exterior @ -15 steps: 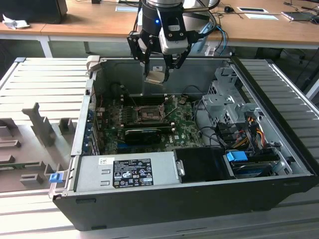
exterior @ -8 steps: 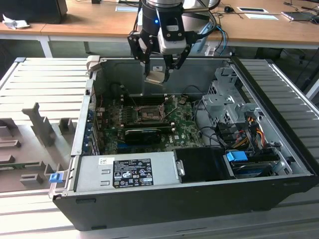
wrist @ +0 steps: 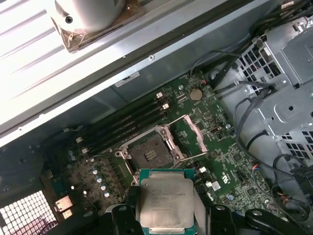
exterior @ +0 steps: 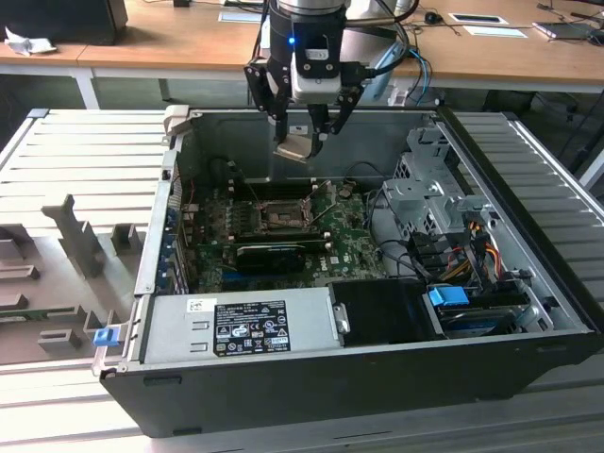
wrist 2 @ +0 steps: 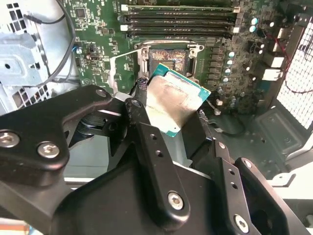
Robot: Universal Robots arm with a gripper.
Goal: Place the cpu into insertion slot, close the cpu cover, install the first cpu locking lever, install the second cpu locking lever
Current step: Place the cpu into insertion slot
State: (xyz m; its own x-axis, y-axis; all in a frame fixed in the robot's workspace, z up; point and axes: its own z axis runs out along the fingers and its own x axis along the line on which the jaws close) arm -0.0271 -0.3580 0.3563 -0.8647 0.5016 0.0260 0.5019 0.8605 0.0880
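— Which step is this?

— The first, I'd say: placing the cpu [exterior: 293, 147]. The gripper [exterior: 302, 142] hangs over the open computer case [exterior: 528, 245], and the chip is in the air, well apart from the insertion slot [exterior: 280, 217] on the green motherboard [exterior: 351, 243] below.

— Is the socket ready for it?

— It looks bare and dark in both wrist views. The cpu cover [wrist: 194, 131] stands swung open just beside it, so nothing is closed or locked yet.

— What does seating it call for?

— My judgement: the chip brought square over the socket and level, because in the exterior view it sits tilted.

— And the claw?

— Wide open, its fingers [wrist 2: 140, 105] pinching the chip by two opposite edges, pale metal top facing the cameras. It touches nothing else
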